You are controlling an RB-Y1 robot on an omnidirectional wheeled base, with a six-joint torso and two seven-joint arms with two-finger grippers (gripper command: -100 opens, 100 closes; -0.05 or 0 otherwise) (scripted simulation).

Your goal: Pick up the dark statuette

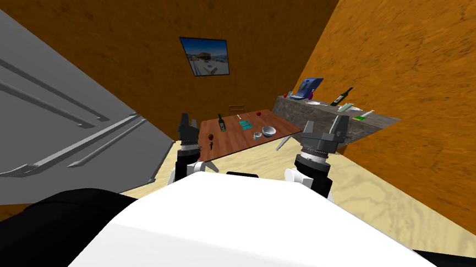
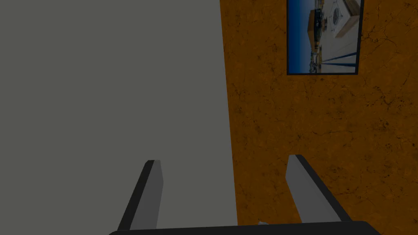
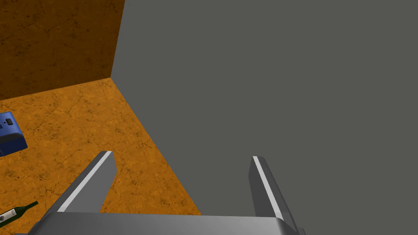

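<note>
Both arms are raised in front of the body, forearms bent up, each end effector pointing up and forward. The left end effector is released, its two fingers standing wide apart with nothing between them. The right end effector is released as well, its fingers spread and empty. The dark statuette stands upright on the brown worktop, near its front corner. It is just beside the left end effector on the side facing the right one, slightly lower, and well apart from the right end effector. A red-topped glass stands just behind it.
</note>
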